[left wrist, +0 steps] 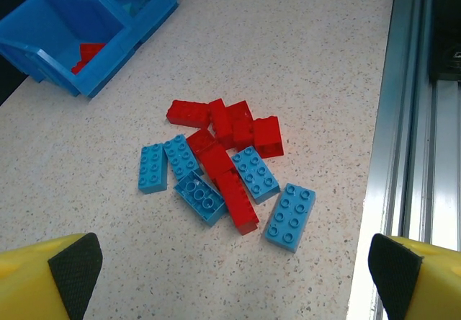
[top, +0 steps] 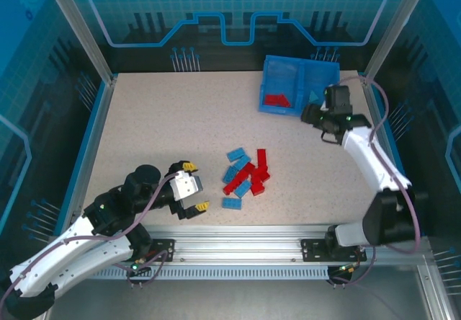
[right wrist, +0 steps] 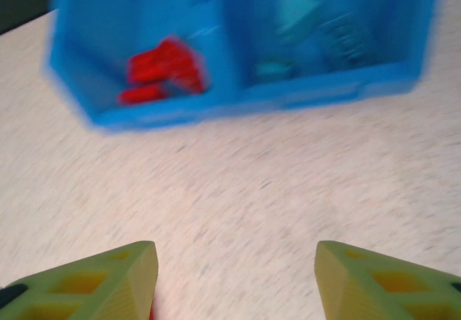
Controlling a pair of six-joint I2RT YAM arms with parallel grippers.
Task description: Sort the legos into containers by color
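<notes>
Legos (top: 245, 176) (left wrist: 223, 165) heaped on tabletop (top: 158, 118); bin (top: 288, 64) (left wrist: 115, 64) far right.
Blurred in right wrist view: bin (right wrist: 238, 104), red bricks (right wrist: 166, 71) left compartment, pale shape (right wrist: 299, 10) right. Lay glossy, studded, oblong, axes mixed. Left claw (top: 196, 186) (left wrist: 234, 269) gaped wide beside heap; right claw (top: 311, 111) (right wrist: 234, 277) stood parted, empty, near bin.

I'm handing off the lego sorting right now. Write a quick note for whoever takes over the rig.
Grippers: left gripper open and empty beside the loose pile mid-table; right gripper open and empty, facing the bin.
Done: some red bricks lie in the bin's left compartment, light blue bricks in its right.
Left: five light blue and several red in the pile to sort.
</notes>
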